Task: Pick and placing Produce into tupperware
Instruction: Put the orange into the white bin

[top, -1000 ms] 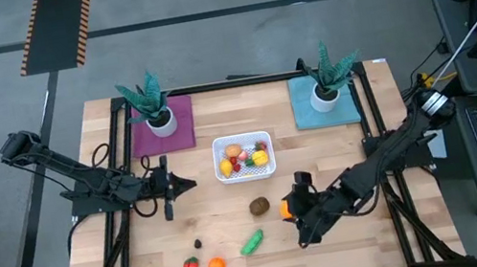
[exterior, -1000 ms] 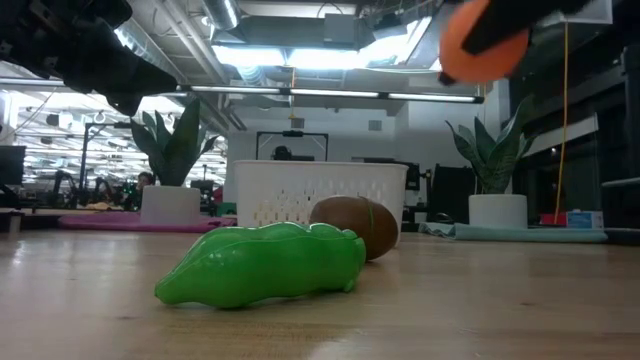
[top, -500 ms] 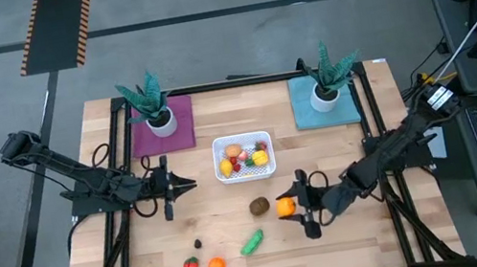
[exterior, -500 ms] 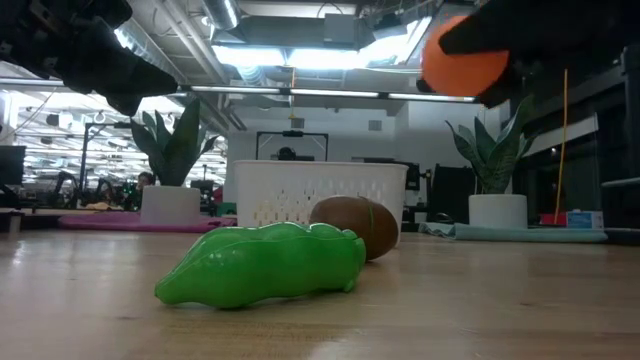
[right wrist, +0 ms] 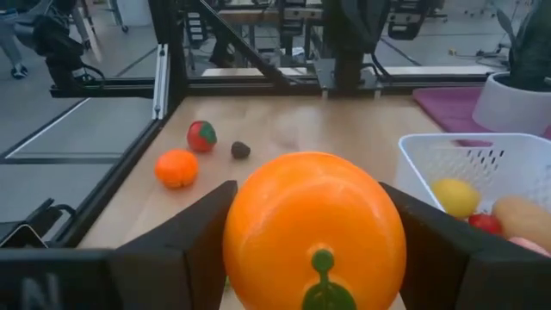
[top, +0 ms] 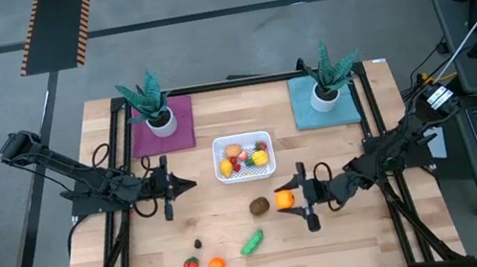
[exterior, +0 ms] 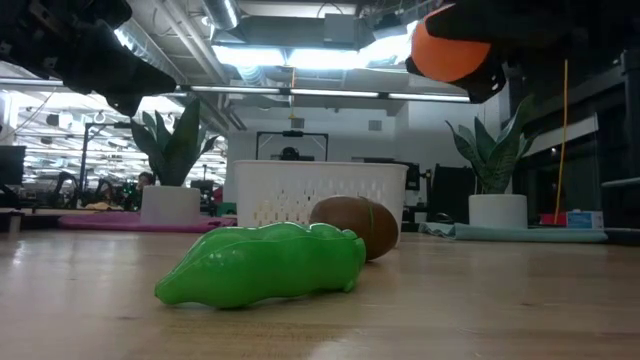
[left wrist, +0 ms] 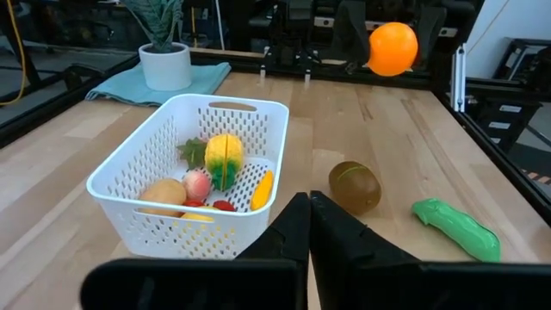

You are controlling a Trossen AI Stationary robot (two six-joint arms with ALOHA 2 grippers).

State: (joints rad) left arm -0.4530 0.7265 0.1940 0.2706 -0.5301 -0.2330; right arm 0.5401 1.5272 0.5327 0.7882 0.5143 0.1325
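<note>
The white perforated tupperware point(top: 243, 156) sits mid-table with several produce pieces inside: yellow, tan and red point(left wrist: 211, 168). My right gripper point(top: 287, 200) is shut on an orange fruit point(top: 284, 200) above the table, near and right of the tupperware. A brown kiwi point(top: 259, 207), a green pod point(top: 253, 243), a red piece point(top: 191, 266), a second orange piece point(top: 216, 266) and a small dark piece point(top: 197, 243) lie on the wood. My left gripper point(top: 184, 187) waits left of the tupperware, shut. My right gripper pinches the orange fruit point(right wrist: 314, 228) between its two fingers point(right wrist: 185, 250), one on each side of the ball. The fingers come level from the table's right. The fruit is lifted clear of the table point(exterior: 445, 50), its green stem dot point(right wrist: 323, 263) facing the wrist.
Two spiky potted plants stand at the far edge, one on a magenta mat point(top: 162, 127), one on a teal mat point(top: 323, 100). Black frame rails run along the table's left and right sides. Bare wood lies between the tupperware and the loose pieces.
My right gripper has carried the orange fruit a little toward the far edge and the tupperware, and has swung round so that it points toward the table's left. The fruit stays in its hold. The left arm has kept still.
</note>
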